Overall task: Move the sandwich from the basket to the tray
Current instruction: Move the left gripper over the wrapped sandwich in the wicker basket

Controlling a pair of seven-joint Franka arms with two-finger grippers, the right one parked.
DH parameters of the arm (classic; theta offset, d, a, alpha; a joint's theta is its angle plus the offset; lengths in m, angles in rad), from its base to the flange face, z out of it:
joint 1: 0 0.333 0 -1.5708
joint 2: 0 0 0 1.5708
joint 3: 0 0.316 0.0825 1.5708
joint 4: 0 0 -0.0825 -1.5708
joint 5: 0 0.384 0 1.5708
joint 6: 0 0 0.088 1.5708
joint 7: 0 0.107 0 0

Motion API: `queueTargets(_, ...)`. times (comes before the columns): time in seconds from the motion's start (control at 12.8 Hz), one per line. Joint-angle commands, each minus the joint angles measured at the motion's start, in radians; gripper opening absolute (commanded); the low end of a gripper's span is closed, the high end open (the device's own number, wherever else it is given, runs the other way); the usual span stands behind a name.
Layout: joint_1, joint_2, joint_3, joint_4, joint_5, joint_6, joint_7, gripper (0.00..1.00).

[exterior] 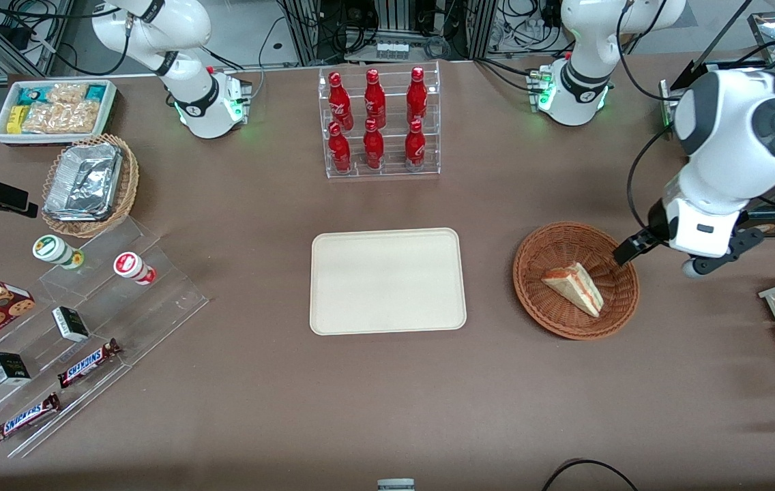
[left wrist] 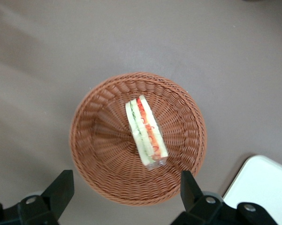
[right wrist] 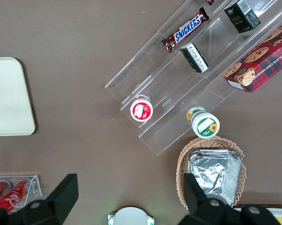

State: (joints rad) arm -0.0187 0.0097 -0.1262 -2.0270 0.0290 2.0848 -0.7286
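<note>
Progress: nothing is moved yet, as I judge it; the whole carry is left to do.
Sandwich (exterior: 574, 288): lies on its side in the basket (exterior: 538, 294), untouched, its red-orange and green filling layers showing in the left wrist view (left wrist: 146, 131).
Basket, wrist view (left wrist: 97, 149): holds only the sandwich, which sits near the middle of the weave.
Tray (exterior: 387, 281): bare, lying on the worktop (exterior: 387, 395) beside the basket, toward the parked arm's end.
Gripper (exterior: 660, 251): hangs above the worktop just beside the basket rim, on the working arm's end; its fingers (left wrist: 60, 189) are spread wide and hold nothing.
Left to do: lower over the sandwich, pinch it, lift it clear of the rim, carry it across and set it on the tray.
Bottle rack (exterior: 378, 121): clear, with six red bottles in two rows, farther from the front camera than the tray.
Tan basket (exterior: 125, 198): holds foil containers, at the parked arm's end.
White bin (exterior: 109, 109): holds snack packets, just above the tan basket in the front view.
Clear stepped stand (exterior: 155, 286): carries two small cups, small dark boxes and chocolate bars.
</note>
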Motion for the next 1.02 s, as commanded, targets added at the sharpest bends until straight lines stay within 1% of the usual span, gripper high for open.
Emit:
queueTargets(0.0,0.0,-0.049,-0.02,-0.155,0.015,0.15,-0.126,1.0)
queueTargets(0.08,0.0,-0.043,-0.02,-0.185,0.015,0.188,-0.168,1.0)
queueTargets(0.31,0.0,-0.005,-0.021,-0.196,0.012,0.239,-0.233,1.0)
queueTargets(0.47,-0.001,0.015,-0.023,-0.223,0.002,0.318,-0.277,1.0)
queueTargets(0.63,-0.003,0.061,-0.058,-0.228,0.002,0.383,-0.323,1.0)
queueTargets(0.78,-0.003,0.102,-0.066,-0.229,0.002,0.423,-0.336,1.0)
queueTargets(0.94,-0.003,0.119,-0.066,-0.239,0.008,0.422,-0.333,1.0)
